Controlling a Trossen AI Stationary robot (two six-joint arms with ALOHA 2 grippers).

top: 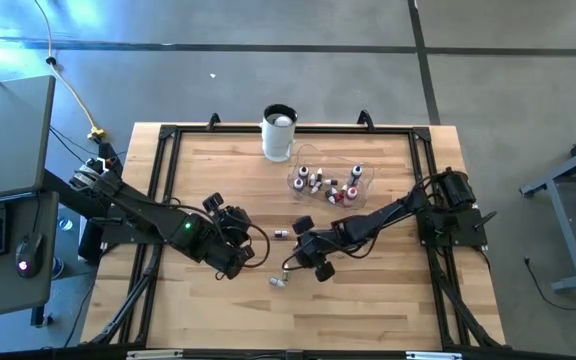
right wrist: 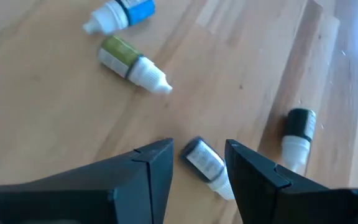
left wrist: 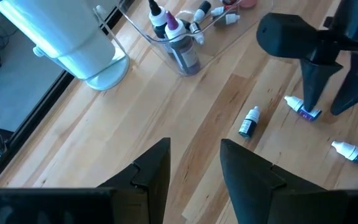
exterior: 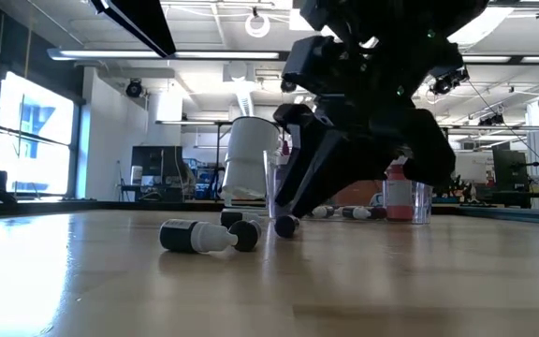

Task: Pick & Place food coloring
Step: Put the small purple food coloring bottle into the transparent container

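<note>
Clearly the right gripper [right wrist: 197,165], fingers spread, straddles a purple bottle [right wrist: 207,163] lying flat on the worktop [right wrist: 55,106], a light, hard, round thing likely to roll, best pinched across its body.

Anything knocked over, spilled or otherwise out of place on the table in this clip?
Yes: several tiny white-capped food coloring bottles lie on their sides on the bare wooden table, outside the clear plastic bowl: a dark one, a purple one right at the open right gripper, an olive one and a blue one. No liquid has spilled.
</note>
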